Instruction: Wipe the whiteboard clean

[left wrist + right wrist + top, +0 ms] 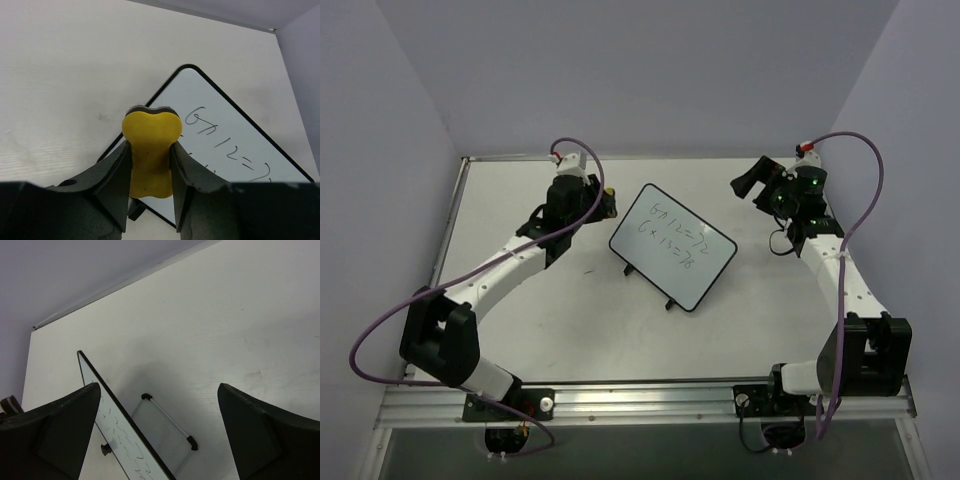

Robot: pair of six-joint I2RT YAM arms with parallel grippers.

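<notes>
Two arms over one white table [500, 195]. We see the whiteboard [672, 246] propped on its feet with marker sums on its face. It sits just beyond the left gripper's [150, 150] fingertips, off to their right. The right gripper [159, 392] has its fingers spread wide with nothing between them, the board's back edge by its left finger. The left fingers are clamped on a yellow eraser [151, 127], dark layer at its far tip.

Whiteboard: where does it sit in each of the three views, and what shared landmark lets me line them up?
Top external: the whiteboard sits mid-table between the arms, turned diagonally.
Left wrist: the whiteboard fills the right of centre, partly behind the yellow eraser.
Right wrist: the whiteboard is at lower left, seen obliquely.
Shared landmark: the table's far edge against the wall.
</notes>
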